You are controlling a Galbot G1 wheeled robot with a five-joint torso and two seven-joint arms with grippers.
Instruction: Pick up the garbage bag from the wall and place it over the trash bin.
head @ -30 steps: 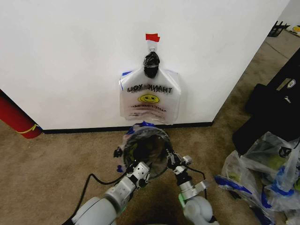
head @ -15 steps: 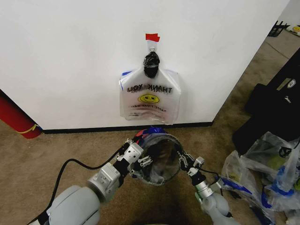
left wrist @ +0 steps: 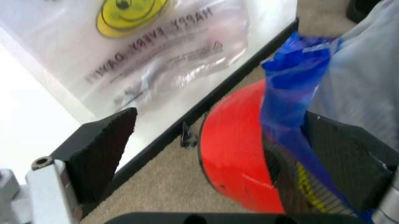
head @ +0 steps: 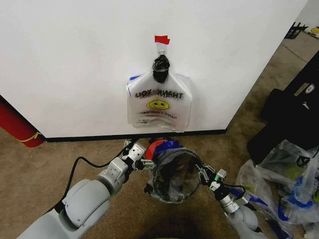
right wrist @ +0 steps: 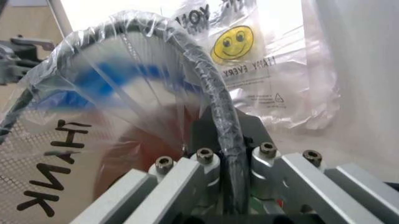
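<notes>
the trash bin (head: 172, 172) is tilted above the carpet (head: 45, 164), near the wall (head: 75, 59), with the garbage bag (head: 174, 179) stretched over its rim. the right gripper (head: 207, 174) has its fingers closed on that rim; the left gripper (head: 144, 158) fingers are wide at the red base. another bag (head: 159, 102) hangs just behind, and a heap of bags (head: 284, 189) lies right.

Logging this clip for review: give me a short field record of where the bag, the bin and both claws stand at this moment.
garbage bag: drawn over the bin's rim, blue handle bunched at the wall side
trash bin: tipped, lifted between the two claws, red base toward the wall
left claw: at the bin's base end, open
right claw: shut on the bin's bagged rim
second bag: hanging on the wall under a black knot
</notes>
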